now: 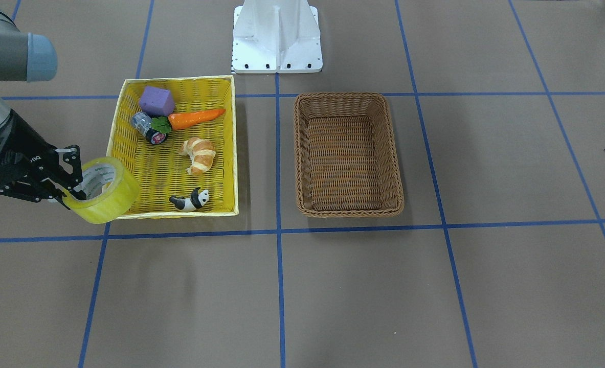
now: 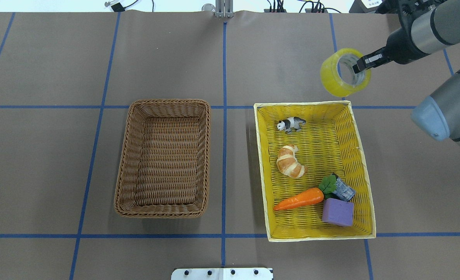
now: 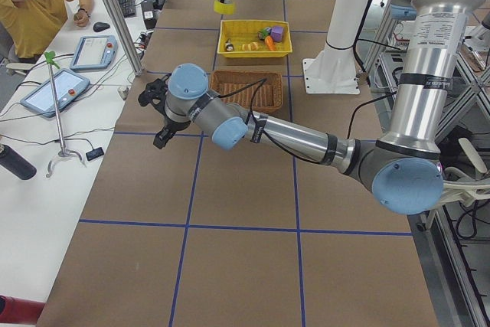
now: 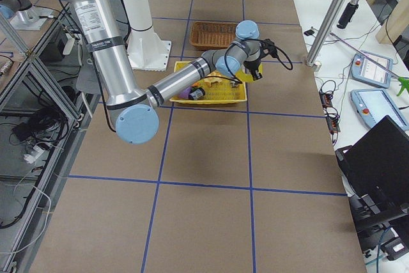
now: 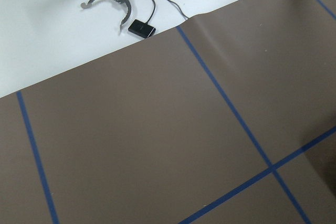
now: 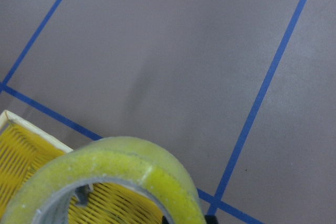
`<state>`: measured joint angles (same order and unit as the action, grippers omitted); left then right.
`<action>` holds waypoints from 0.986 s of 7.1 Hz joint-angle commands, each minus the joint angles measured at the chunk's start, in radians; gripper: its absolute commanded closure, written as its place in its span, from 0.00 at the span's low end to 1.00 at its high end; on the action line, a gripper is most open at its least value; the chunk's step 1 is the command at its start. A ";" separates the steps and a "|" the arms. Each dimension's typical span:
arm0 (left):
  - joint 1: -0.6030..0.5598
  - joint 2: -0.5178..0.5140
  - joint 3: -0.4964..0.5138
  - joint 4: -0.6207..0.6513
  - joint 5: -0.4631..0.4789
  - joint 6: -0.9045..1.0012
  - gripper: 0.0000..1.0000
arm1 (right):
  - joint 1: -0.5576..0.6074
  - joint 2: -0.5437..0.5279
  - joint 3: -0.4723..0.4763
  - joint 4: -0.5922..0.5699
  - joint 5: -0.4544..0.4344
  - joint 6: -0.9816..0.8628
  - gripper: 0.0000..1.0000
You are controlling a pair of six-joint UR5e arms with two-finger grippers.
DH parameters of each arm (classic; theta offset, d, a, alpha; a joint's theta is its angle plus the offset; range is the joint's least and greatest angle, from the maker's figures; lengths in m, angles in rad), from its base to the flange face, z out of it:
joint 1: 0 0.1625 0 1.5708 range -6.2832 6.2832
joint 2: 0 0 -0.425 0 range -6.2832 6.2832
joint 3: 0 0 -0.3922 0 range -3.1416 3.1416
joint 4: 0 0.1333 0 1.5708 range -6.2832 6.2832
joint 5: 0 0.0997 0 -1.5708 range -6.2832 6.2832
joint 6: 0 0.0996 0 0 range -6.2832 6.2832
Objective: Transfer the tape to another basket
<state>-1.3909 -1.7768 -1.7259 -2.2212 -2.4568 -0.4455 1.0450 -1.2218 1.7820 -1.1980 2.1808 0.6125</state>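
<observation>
Nearest the robot, its white base plate [image 2: 222, 273] sits at the edge of the brown surface [image 2: 58, 155]. Just beyond it two containers lie side by side, a blue line between them: the brown wicker basket [image 2: 160, 212] on the robot's left with nothing in it, and the yellow tray [image 2: 364, 155] on its right. In the tray's near end a purple block [image 2: 338, 212] lies beside a carrot [image 2: 298, 199], with a small patterned cylinder [image 2: 344, 190] touching the carrot's leaves. A croissant [image 2: 290, 161] lies further in, and a panda figure [image 2: 291, 124] rests near the far wall. Past the tray's far right corner the tape [image 2: 333, 81] is held up off the surface, outside both containers. The right tool [image 2: 364, 64] is clamped on the roll's wall, one finger inside the grey-white core and the other outside it. In the right wrist view the roll [image 6: 142, 166] fills the lower frame, with a corner of the tray beneath it. The left tool [image 3: 155, 112] hangs over bare surface well apart from both containers, out towards the robot's left end. It is fully open.
</observation>
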 commanded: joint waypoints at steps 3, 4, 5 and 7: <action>0.304 -0.243 0.000 -0.219 0.021 -0.529 0.01 | -0.153 0.065 -0.004 0.277 -0.152 0.301 1.00; 0.347 -0.278 0.003 -0.231 0.038 -0.542 0.01 | -0.221 0.086 -0.001 0.305 -0.238 0.356 1.00; 0.410 -0.297 -0.004 -0.253 0.114 -0.547 0.01 | -0.297 0.143 -0.004 0.302 -0.353 0.406 1.00; 0.460 -0.326 0.000 -0.319 0.168 -0.710 0.01 | -0.393 0.192 0.007 0.302 -0.481 0.464 1.00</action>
<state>-0.9672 -2.0796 -1.7276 -2.5024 -2.3245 -1.0617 0.7134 -1.0687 1.7853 -0.8971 1.7826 1.0366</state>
